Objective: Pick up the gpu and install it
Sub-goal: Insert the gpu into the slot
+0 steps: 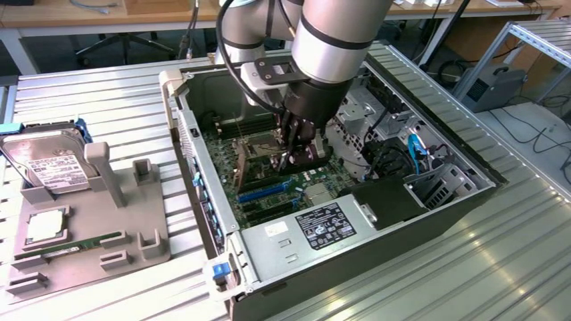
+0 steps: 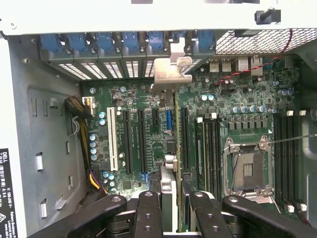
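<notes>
The gpu shows edge-on in the wrist view as a thin dark card, with its silver bracket close to the case's rear slot openings. My gripper is shut on the card's near end, a black finger on each side. In the exterior view the gripper reaches down into the open computer case and holds the card upright over the motherboard. The card runs along the expansion slots. Whether it touches a slot I cannot tell.
A grey fixture on the exterior view's left carries a silver hard drive, a processor chip and a green memory stick. Inside the case are the power supply, drive cages, cables and the processor socket.
</notes>
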Robot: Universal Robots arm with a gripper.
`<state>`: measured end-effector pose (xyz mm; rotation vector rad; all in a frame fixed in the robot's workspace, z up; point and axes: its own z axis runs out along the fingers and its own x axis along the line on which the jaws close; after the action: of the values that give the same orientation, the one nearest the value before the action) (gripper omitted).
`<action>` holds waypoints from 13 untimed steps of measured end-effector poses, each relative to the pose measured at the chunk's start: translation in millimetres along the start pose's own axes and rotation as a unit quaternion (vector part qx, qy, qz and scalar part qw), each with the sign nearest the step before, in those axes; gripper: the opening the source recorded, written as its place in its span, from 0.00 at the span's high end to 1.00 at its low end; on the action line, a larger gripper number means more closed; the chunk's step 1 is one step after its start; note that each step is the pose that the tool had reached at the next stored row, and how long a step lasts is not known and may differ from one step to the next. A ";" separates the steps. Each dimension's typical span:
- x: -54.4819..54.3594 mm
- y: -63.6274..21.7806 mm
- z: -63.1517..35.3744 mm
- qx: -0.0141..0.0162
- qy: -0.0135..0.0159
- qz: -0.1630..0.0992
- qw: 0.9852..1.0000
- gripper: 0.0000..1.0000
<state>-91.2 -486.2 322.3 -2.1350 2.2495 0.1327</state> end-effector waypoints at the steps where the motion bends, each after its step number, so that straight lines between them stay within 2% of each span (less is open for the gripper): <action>1: 0.2 0.1 0.0 0.000 0.000 0.000 1.000 0.73; 13: 2.7 1.1 0.2 0.000 0.000 0.000 1.000 0.73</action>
<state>-92.4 -488.9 321.9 -2.1350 2.2495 0.1327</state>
